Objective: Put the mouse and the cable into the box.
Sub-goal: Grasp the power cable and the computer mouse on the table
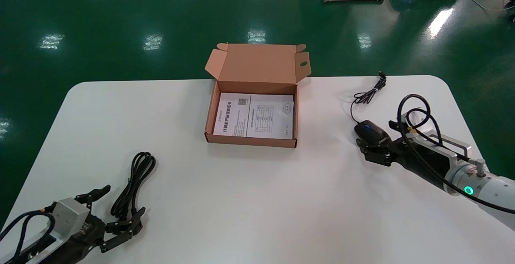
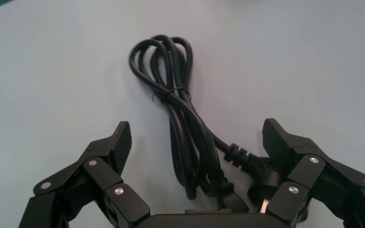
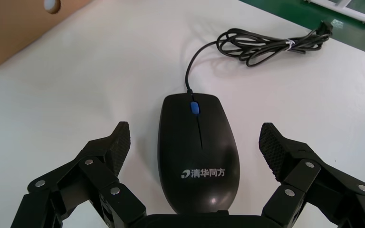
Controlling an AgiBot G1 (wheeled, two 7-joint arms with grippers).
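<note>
two arms: both low over the white counter (image 1: pixel 257 211), one at each side
left arm (image 1: pixel 70 217): at the near left corner of the counter, by the cable
left jaws: spread wide, gripping nothing; one jaw sits on each side of the near end of the cable
cable (image 1: pixel 134 179) (image 2: pixel 180 118): black, folded into a long bundle with a thin tie round it; it lies flat on the counter, well to the left of the box
plug (image 2: pixel 261 178): at the near end of the cable, close by one jaw; cannot tell if they touch
right arm (image 1: pixel 442 163): at the right side of the counter, by the mouse
right jaws: spread wide, gripping nothing; one jaw sits on each side of the mouse, with a gap on both sides
mouse (image 1: pixel 372 132) (image 3: pixel 198 152): black with a blue wheel, flat on the counter, well to the right of the box
mouse cord (image 1: pixel 367 96) (image 3: pixel 261 47): thin and black; it runs from the front of the mouse to a tied bunch near the far edge
box (image 1: pixel 251 139) (image 3: pixel 9 23): brown cardboard, in the middle of the counter by the far edge, lid up at the back
paper (image 1: pixel 255 115): white printed sheet, flat inside the box
floor (image 1: pixel 120 14): green and shiny
</note>
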